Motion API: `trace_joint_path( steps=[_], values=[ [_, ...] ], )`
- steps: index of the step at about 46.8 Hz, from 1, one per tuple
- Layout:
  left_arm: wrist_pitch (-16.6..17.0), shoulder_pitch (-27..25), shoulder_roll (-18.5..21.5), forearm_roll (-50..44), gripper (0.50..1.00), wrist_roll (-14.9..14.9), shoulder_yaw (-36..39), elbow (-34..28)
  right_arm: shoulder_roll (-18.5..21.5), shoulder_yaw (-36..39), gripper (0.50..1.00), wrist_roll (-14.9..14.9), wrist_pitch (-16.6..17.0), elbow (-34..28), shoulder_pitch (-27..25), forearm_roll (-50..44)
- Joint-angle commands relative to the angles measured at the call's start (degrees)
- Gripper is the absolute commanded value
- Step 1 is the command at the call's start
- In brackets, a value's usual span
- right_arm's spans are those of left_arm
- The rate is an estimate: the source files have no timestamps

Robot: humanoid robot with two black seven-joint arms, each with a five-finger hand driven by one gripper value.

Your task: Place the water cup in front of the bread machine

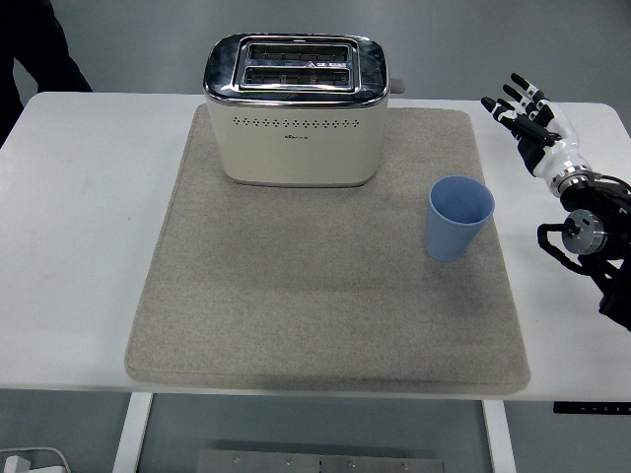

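Note:
A light blue cup [458, 218] stands upright on the right part of a grey felt mat [325, 296]. A cream toaster with a chrome top [296, 108] sits at the mat's back, left of and behind the cup. My right hand [527, 118] hovers over the white table at the far right, behind and to the right of the cup, fingers spread and holding nothing. Its black forearm [592, 241] runs off the right edge. The left arm is out of view.
The white table [79, 217] shows bare on both sides of the mat. A person in dark clothing [35, 44] stands at the top left corner, behind the table. The table's near edge lies just below the mat.

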Motion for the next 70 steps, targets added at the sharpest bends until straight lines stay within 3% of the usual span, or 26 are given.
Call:
trace_joint_path(
  steps=[1,8,15,29,38,50,64,70],
  values=[
    [0.0,0.0,0.0,0.0,1.000,0.0,0.0,0.1,-0.4,-0.1,0.930,0.1,-0.1,0.0,0.1,0.0],
    [0.0,0.0,0.0,0.0,1.000,0.0,0.0,0.1,-0.5,-0.2,0.930,0.6,-0.5,0.1,0.1,-0.7],
    [0.0,0.0,0.0,0.0,1.000,0.0,0.0,0.0,-0.6,-0.2,0.930,4.9,-2.4,0.1,0.2,-0.7],
    [0.0,0.0,0.0,0.0,1.000,0.0,0.0,0.0,-3.1,-0.3,0.930,5.5,-1.0,6.1,0.2,-0.9],
    [0.0,0.0,0.0,0.0,1.000,0.0,0.0,0.1,-4.1,-1.2,0.930,7.5,-2.2,9.2,0.1,-4.7],
    [0.0,0.0,0.0,0.0,1.000,0.0,0.0,0.1,-15.6,-1.0,0.930,7.9,-3.5,26.9,-3.9,-11.5],
    [0.0,0.0,0.0,0.0,1.000,0.0,0.0,0.1,-25.6,-0.3,0.930,12.0,-4.0,37.7,-11.5,-21.4],
    [0.0,0.0,0.0,0.0,1.000,0.0,0.0,0.1,-29.4,-0.6,0.930,12.8,-6.3,42.9,-14.2,-27.5]
  ],
)
